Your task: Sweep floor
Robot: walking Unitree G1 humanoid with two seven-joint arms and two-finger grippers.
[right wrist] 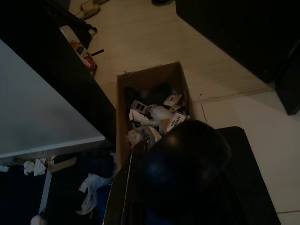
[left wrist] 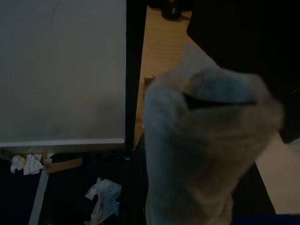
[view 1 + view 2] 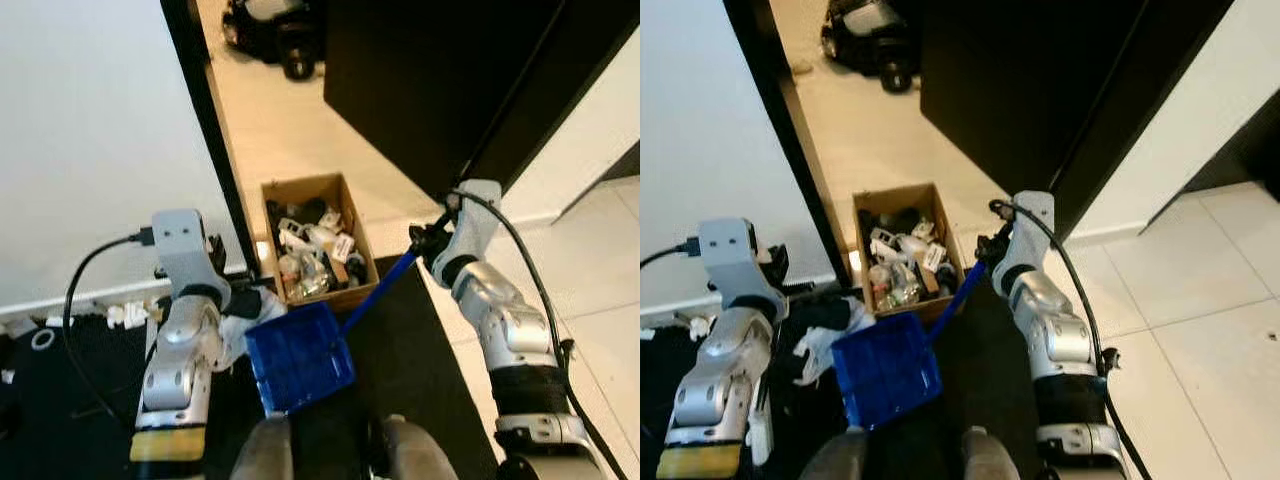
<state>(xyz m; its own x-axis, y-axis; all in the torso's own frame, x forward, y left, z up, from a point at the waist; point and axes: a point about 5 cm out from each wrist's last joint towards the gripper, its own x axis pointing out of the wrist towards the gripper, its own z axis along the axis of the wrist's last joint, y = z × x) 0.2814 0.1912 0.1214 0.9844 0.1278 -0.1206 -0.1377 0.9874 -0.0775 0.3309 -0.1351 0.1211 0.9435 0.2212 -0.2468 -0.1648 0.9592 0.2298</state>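
A blue dustpan (image 3: 298, 355) hangs low in front of me over a dark mat (image 3: 410, 380). Its blue handle (image 3: 380, 290) runs up to my right gripper (image 3: 425, 245), which is shut on the handle's end. My left gripper (image 3: 232, 295) is to the left of the pan, beside a crumpled white wad (image 3: 235, 328). In the left wrist view a pale blurred wad (image 2: 206, 154) hides the fingers and seems held between them. An open cardboard box (image 3: 300, 187) full of scraps stands just beyond the pan; its rim (image 1: 150, 70) shows in the right wrist view.
A white panel (image 3: 90, 130) with a dark post (image 3: 215, 150) stands at my left. White paper scraps (image 3: 125, 315) and a tape roll (image 3: 42, 340) lie at its foot. A dark cabinet (image 3: 430, 80) stands at the right, a black kettlebell further down the beige floor.
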